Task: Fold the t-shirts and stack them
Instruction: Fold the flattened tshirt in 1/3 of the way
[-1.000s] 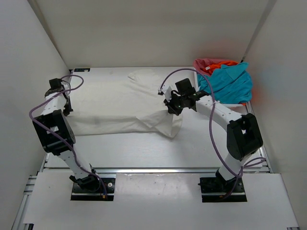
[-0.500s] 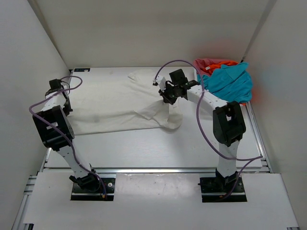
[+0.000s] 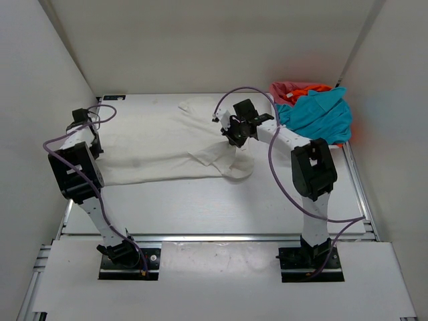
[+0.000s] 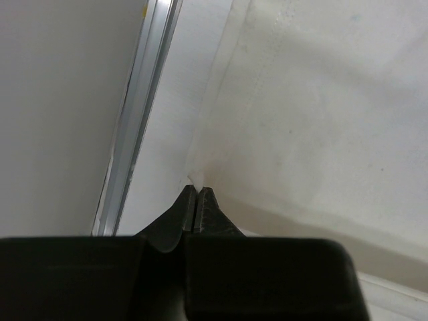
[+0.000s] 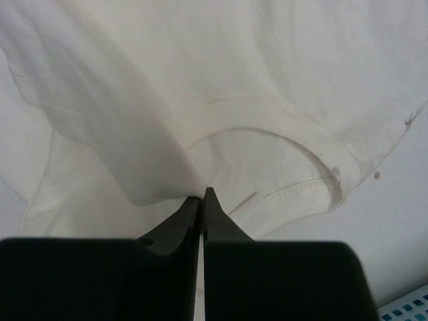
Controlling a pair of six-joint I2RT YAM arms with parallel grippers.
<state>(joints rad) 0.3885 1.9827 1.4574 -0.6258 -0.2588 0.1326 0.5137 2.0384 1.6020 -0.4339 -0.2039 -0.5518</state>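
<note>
Shifted since the earlier frame: the right tool (image 5: 202, 195), clenched on a fold of the white shirt (image 3: 154, 144) by its collar (image 5: 287, 115), has been carried away from the arm bases and slightly farther from the basket (image 3: 329, 144). The left tool (image 4: 195, 192), clamped on the shirt's edge farthest from the basket, has kept its place. The shirt is spread on the tabletop (image 3: 200, 207), left of the basket, where the other shirts (image 3: 319, 112) are heaped. The cloth is judged light, limp and easily creased; hems are best pinched and held taut.

My left arm (image 3: 75, 175) and right arm (image 3: 313, 175): white links, black joint housings, a purple cable (image 3: 251, 87) on each, black base plates (image 3: 150, 262) just nearside of the rail (image 3: 214, 235). Left gripper (image 4: 194, 190), right gripper (image 5: 202, 195): black wedge-shaped fingers.
</note>
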